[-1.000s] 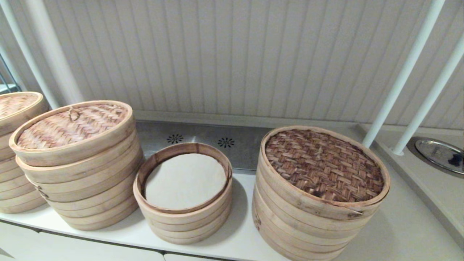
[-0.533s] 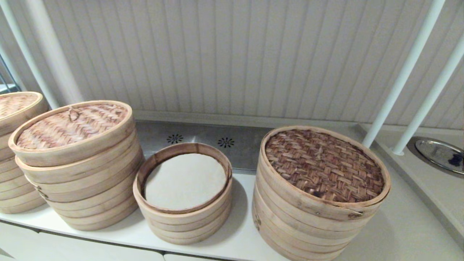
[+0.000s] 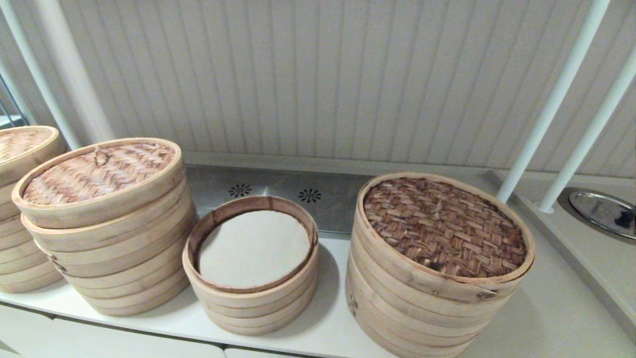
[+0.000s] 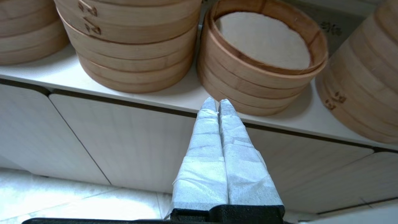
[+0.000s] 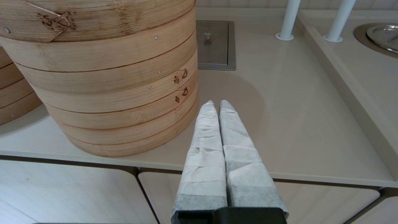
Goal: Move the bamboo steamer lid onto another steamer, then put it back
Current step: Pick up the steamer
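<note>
From the head view, you have four bamboo stacks on the counter [image 3: 328, 343]. The narrowest steamer [image 3: 251, 303] stands uncovered in the middle, with a white liner [image 3: 253, 247] showing inside it. Just to its left is another steamer [image 3: 124, 268], the medium-wide stack. On top of that stack sits what looks to be the bamboo steamer lid [image 3: 94, 174]. It is woven, streaked reddish, has a small loop near its far edge, and is tilted, not flush with the rings below. You cannot tell for certain that it is the small lid. The widest stack [image 3: 427, 318], with a dark-brown weave, stands to the right, and a further stack [image 3: 20, 258] is cut off at the far left. Neither arm shows here.

From the left wrist view, your left pincer [image 4: 217, 104] is pressed fully together and holds nothing. It sits low in front of the cabinet doors [image 4: 124, 143], pointing up at the counter edge below the uncovered steamer.

From the right wrist view, your right pincer [image 5: 216, 105] is likewise closed tight and empty. It sits by the counter's front edge, just beside the base of the widest stack.
</note>
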Controlling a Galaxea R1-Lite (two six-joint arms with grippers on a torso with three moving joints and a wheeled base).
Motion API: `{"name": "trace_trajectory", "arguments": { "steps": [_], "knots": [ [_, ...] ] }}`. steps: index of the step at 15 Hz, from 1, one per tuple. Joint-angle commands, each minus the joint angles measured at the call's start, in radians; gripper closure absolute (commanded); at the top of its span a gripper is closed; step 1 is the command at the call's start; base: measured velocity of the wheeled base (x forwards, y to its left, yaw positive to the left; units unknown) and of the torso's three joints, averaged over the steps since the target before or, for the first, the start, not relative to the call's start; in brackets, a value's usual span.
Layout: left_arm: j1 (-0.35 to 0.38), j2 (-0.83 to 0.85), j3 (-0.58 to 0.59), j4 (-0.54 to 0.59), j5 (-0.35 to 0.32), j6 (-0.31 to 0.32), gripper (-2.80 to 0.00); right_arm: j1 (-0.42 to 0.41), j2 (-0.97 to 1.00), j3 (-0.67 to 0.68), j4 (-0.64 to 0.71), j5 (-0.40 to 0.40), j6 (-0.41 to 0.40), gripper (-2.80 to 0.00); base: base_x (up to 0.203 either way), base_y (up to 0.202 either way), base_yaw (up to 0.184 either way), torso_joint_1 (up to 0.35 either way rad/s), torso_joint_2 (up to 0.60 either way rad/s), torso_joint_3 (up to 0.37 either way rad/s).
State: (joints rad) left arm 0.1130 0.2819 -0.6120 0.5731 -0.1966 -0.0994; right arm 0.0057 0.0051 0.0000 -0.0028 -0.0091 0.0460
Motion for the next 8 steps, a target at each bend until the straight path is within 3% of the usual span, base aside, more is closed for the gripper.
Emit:
{"name": "trace_trajectory", "arguments": {
  "steps": [1,5,8],
  "knots": [
    [0.001,0.003,0.101,-0.079,0.001,-0.001,0.00,0.000,-0.001,0.002,0.000,0.000,0.000,0.00,0.000,0.000,0.000,0.000,0.00,0.000],
    [0.001,0.003,0.411,-0.455,0.061,0.002,0.00,0.000,0.000,0.003,0.000,0.000,0.000,0.00,0.000,0.000,0.000,0.000,0.00,0.000],
    [0.001,0.003,0.474,-0.508,0.071,0.003,0.00,0.000,-0.001,0.003,0.000,0.000,0.000,0.00,0.000,0.000,0.000,0.000,0.00,0.000]
  ]
}}
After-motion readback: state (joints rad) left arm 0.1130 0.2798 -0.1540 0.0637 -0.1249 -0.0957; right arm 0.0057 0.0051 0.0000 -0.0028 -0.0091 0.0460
